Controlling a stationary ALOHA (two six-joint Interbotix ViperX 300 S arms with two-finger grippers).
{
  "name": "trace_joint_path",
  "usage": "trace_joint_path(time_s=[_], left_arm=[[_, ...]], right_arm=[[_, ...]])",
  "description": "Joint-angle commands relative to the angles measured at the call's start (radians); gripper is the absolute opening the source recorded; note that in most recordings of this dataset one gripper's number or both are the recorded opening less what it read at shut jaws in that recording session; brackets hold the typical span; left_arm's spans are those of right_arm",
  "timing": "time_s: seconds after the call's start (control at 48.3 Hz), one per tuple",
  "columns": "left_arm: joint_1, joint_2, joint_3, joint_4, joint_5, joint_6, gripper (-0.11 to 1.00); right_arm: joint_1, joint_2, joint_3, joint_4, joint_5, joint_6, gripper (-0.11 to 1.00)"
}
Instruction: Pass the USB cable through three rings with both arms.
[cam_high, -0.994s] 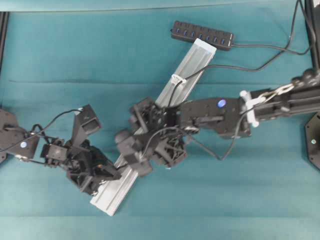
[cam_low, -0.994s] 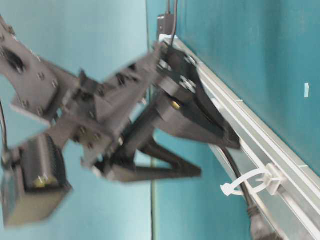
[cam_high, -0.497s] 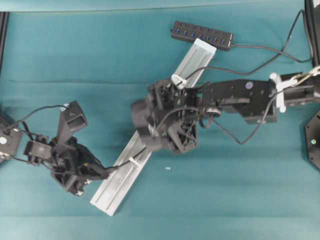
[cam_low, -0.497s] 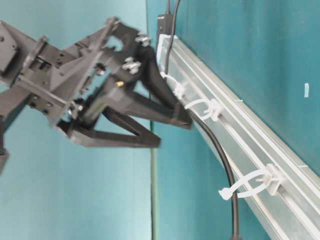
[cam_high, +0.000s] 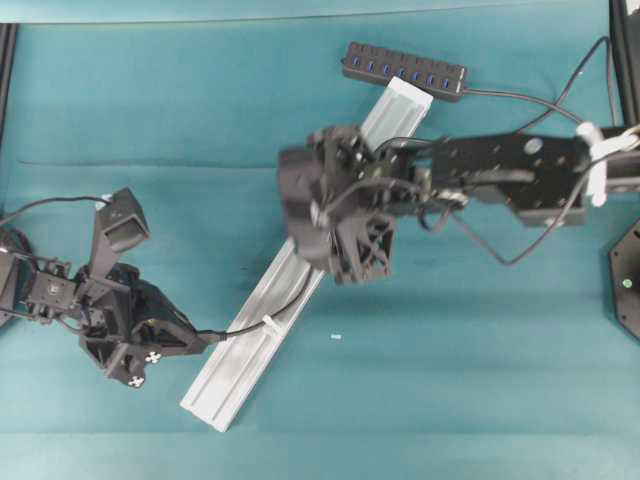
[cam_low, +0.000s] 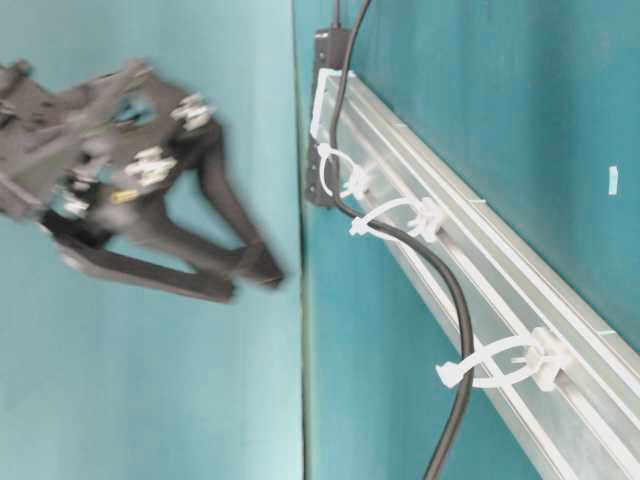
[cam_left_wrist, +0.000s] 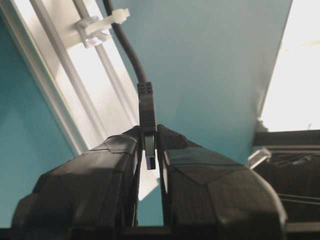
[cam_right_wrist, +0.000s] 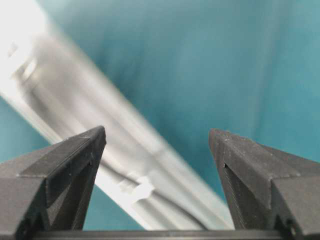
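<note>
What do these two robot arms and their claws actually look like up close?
Both are black, built of open bolted framework. Each claw, left claw and right claw, ends in two long pointed fingers. A boxy black camera rides on the left wrist. Loose black wires loop along the right arm, which has a white band.

A teal counter (cam_high: 150, 120) carries a long silver rail (cam_high: 250, 345) lying diagonally and a black hub bar (cam_high: 404, 70) at its far end.

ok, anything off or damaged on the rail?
Nothing stands out. The USB cable runs through all three rings on the rail, its plug clamped in the left gripper; right gripper is open, empty.
</note>
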Motion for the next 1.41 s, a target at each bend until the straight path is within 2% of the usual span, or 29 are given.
trace_joint_path(time_s=[0.0,0.269,0.6,0.745,1.387], left_arm=[[-0.006,-0.055,-0.011,0.005,-0.006,0.002,0.09],[-0.005,-0.087,-0.014,0.005,-0.005,0.0,0.09],[-0.002,-0.15,-0.009,0.005,0.071,0.003,0.09],[-0.002,-0.164,-0.009,0.005,0.107,0.006,0.09],[0.002,-0.163,-0.009,0.003,0.115,0.006,0.09]], right_arm=[[0.0,-0.025,0.018,0.0,-0.048,0.049,0.88],[0.002,-0.064,0.089,0.0,-0.149,0.137,0.88],[0.003,-0.077,0.109,0.0,-0.161,0.187,0.88],[0.003,-0.077,0.109,0.0,-0.164,0.19,0.88],[0.003,-0.077,0.109,0.0,-0.19,0.193,0.88]])
